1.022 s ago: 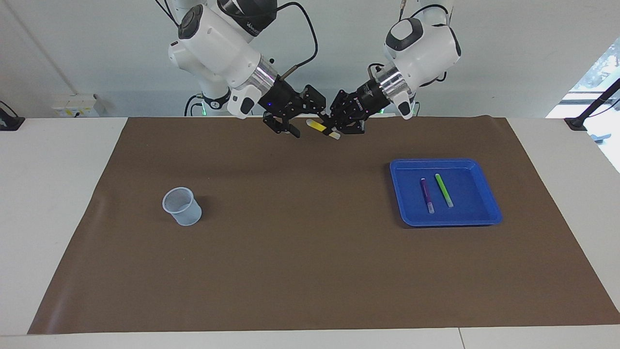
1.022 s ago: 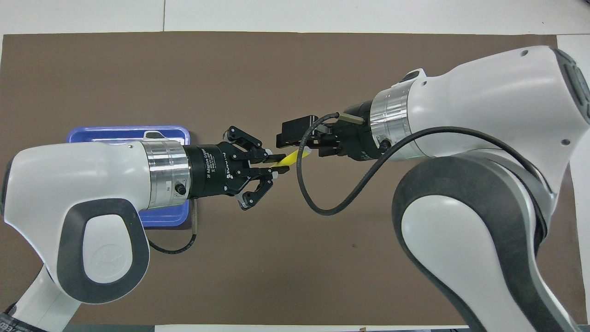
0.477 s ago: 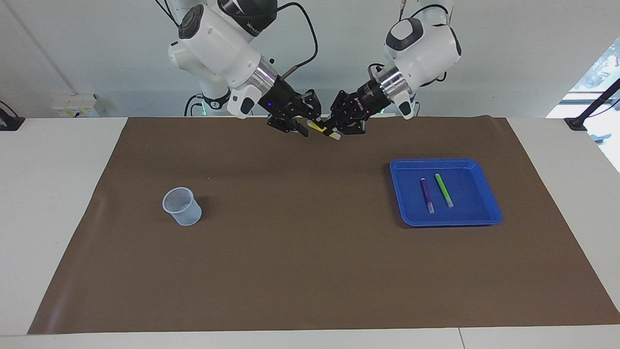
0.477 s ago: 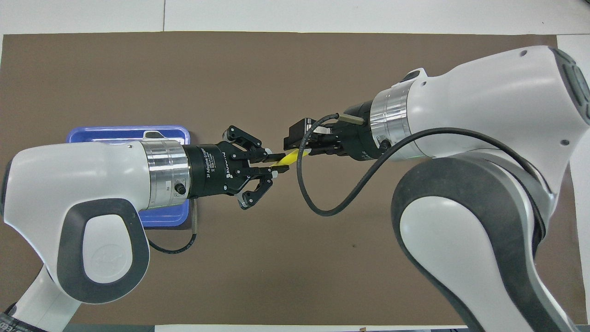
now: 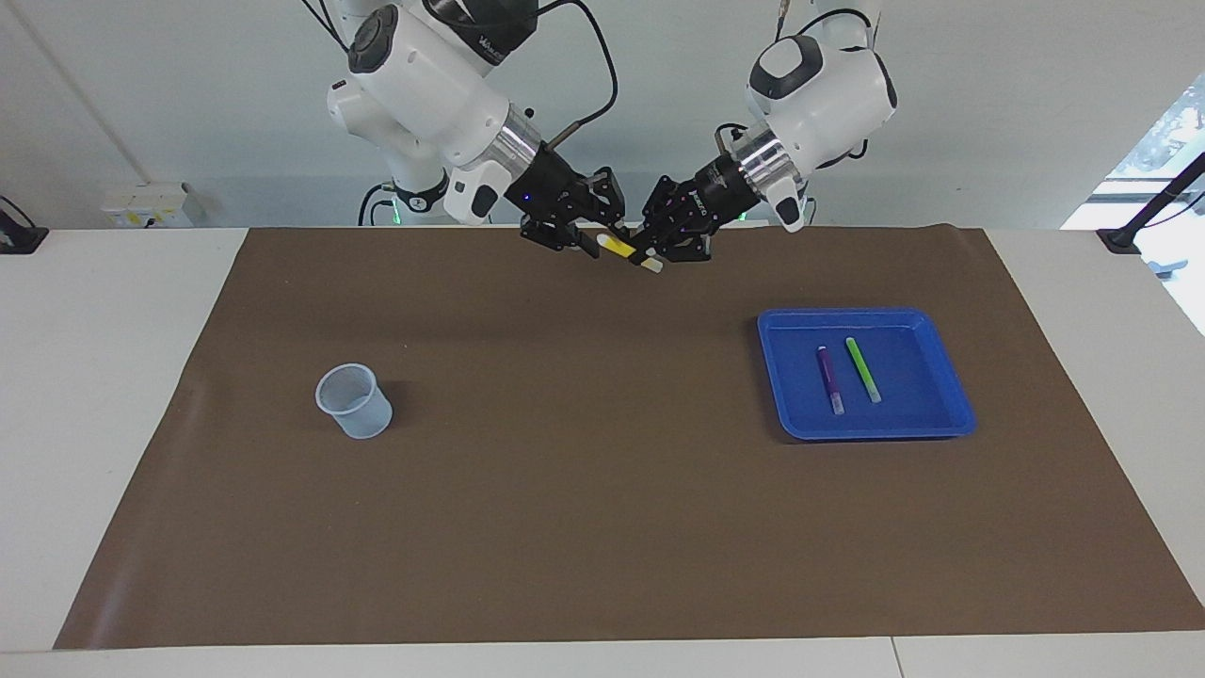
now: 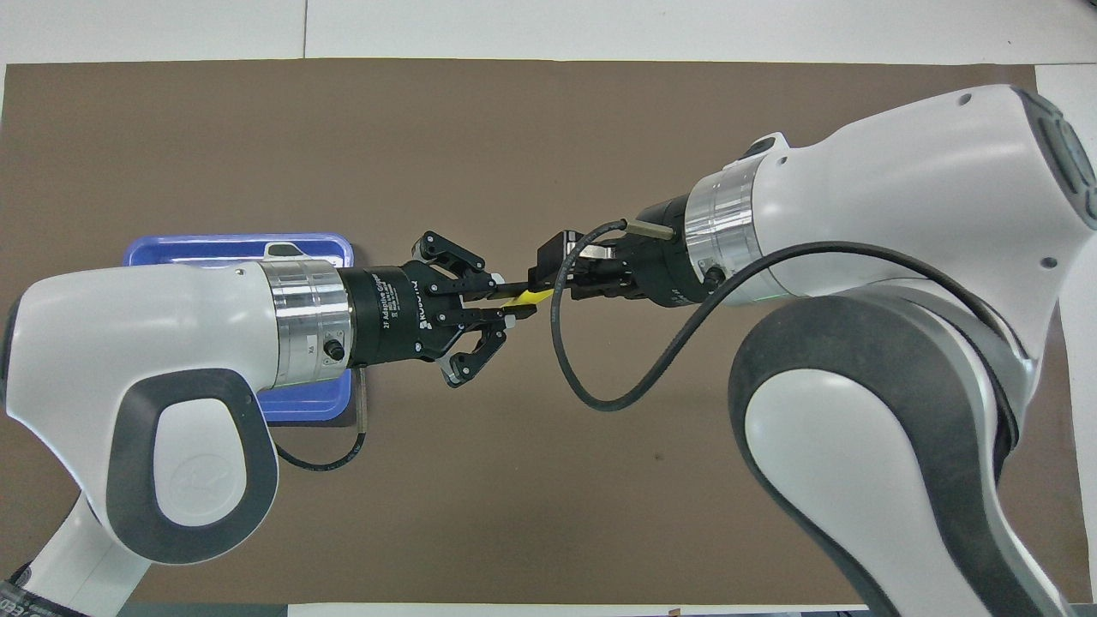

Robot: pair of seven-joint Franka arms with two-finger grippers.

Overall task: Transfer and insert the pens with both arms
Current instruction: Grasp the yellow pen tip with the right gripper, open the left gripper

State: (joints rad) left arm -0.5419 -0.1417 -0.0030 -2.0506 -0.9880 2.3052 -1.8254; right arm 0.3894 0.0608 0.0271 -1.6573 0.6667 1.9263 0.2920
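Facing cam: high, far, looks at robots across table point(image 5: 113, 377). Overhead cam: closer, steep down. Both share brown mat point(image 5: 602, 527).

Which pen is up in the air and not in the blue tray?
The yellow pen. Both grippers meet at it, while the purple pen and green pen lie in the tray.

Even, bright, diffuse light fills both views. Daylight blows out a window point(image 5: 1167, 141) at the facing view's edge. The cup point(image 5: 355, 401) and the tray point(image 5: 866, 428) cast short soft shadows on the matte brown mat point(image 5: 602, 527). Both views are sharp, without motion blur; the arms' white shells show mild glare in the overhead view.
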